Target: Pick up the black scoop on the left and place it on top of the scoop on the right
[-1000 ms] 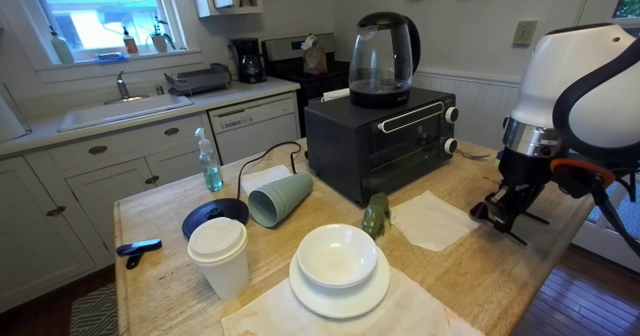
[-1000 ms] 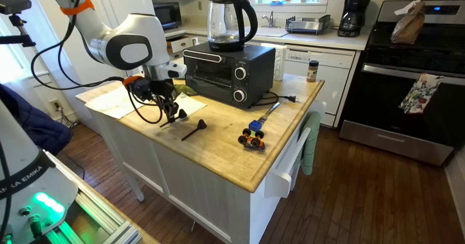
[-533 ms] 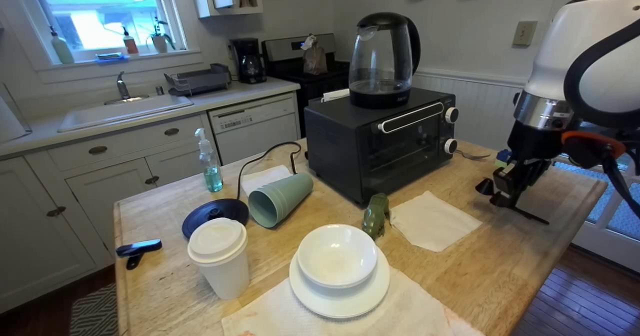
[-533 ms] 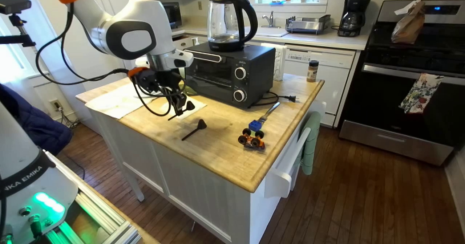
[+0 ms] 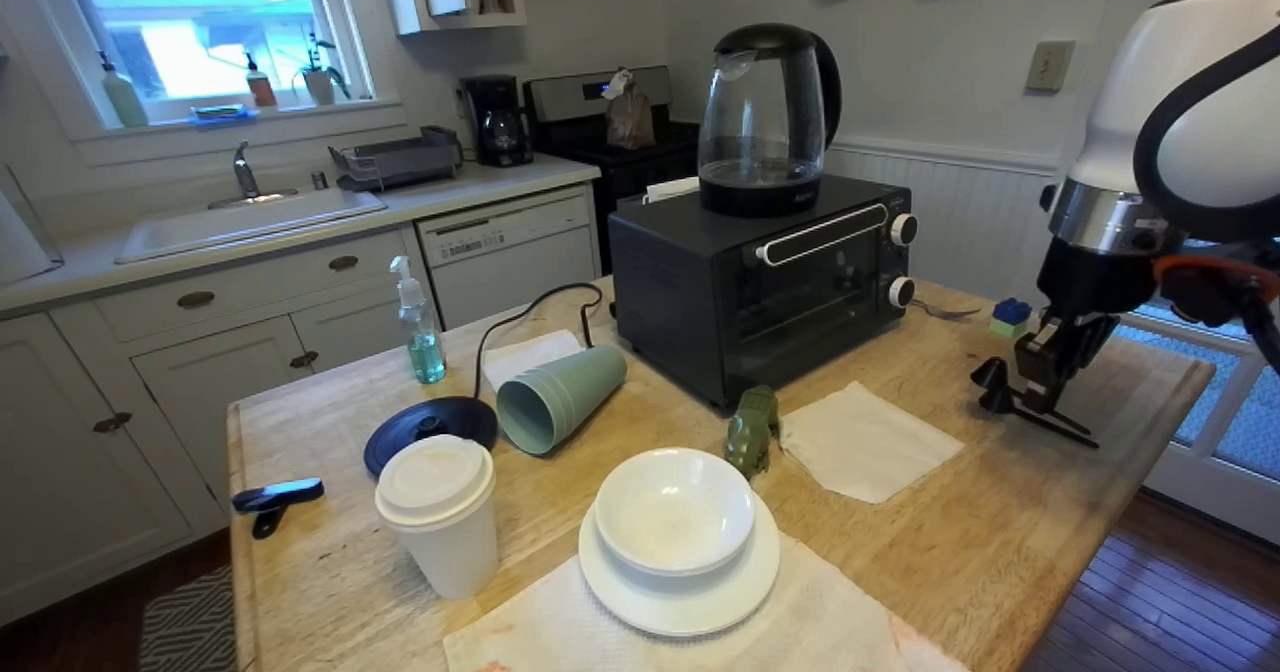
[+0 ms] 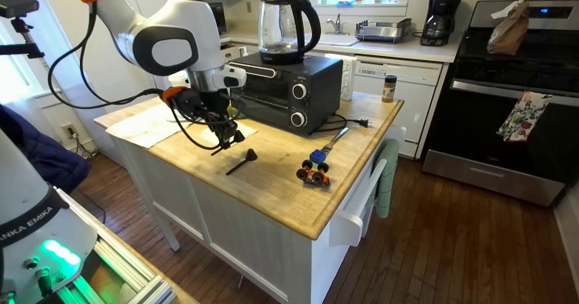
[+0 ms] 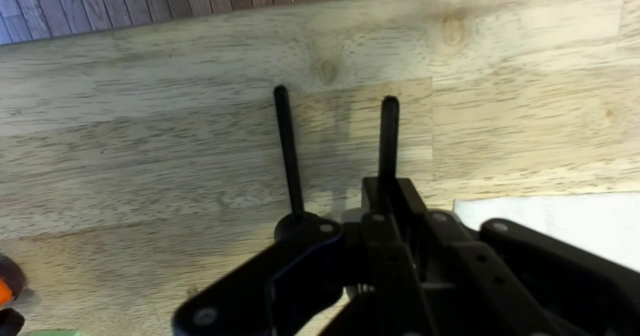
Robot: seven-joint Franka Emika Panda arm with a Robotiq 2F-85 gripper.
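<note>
Left of centre in an exterior view, got a long-handled black plastic-looking scoop pinched in the black gripper, just up-left of a matching black scoop on the pale wooden table. In the wrist view, pokes out right of centre beside the other, so looks like the carry step tbh: probably needs shifting frame-left, lining up, lowering, letting go.

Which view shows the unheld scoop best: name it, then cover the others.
An exterior view, where the unheld scoop shows whole and unobstructed. The wrist view shows its handle, but the gripper partly hides its head. Elsewhere, in an exterior view, the held scoop seems to overlap it.
</note>
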